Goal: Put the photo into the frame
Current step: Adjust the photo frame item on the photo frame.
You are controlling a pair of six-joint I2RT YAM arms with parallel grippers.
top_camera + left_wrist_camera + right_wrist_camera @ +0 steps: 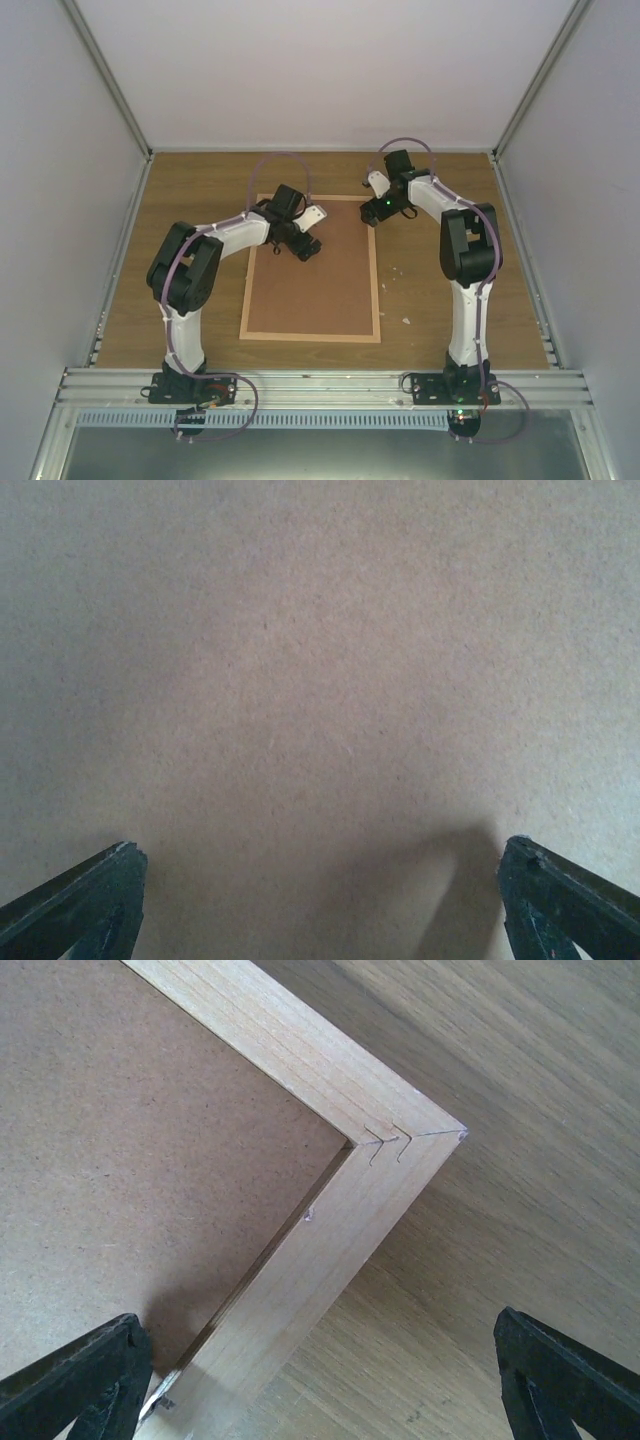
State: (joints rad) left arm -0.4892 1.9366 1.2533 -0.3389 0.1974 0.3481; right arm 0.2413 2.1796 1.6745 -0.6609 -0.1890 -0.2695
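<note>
Lying on wood-grain table (450, 300) between white walls (300, 70), frame (375, 270); left claw (320, 848), right claw (318, 1318) released.

We found the frame (375, 280) lying flat in the middle of the table (190, 190), the backing board (315, 275) inside its rails and scraps (406, 321) on the table to its right.

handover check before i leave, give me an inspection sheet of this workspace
surface: wooden table
job's things: frame lies flat, back up, brown backing board inside its rails; photo: nothing seen
clutter: small white scraps right of the frame
claws: left claw open over the backing board; right claw open over the frame's far right corner
cables: purple cables looped along both arms
surroundings: white walls, aluminium rail at near edge
</note>
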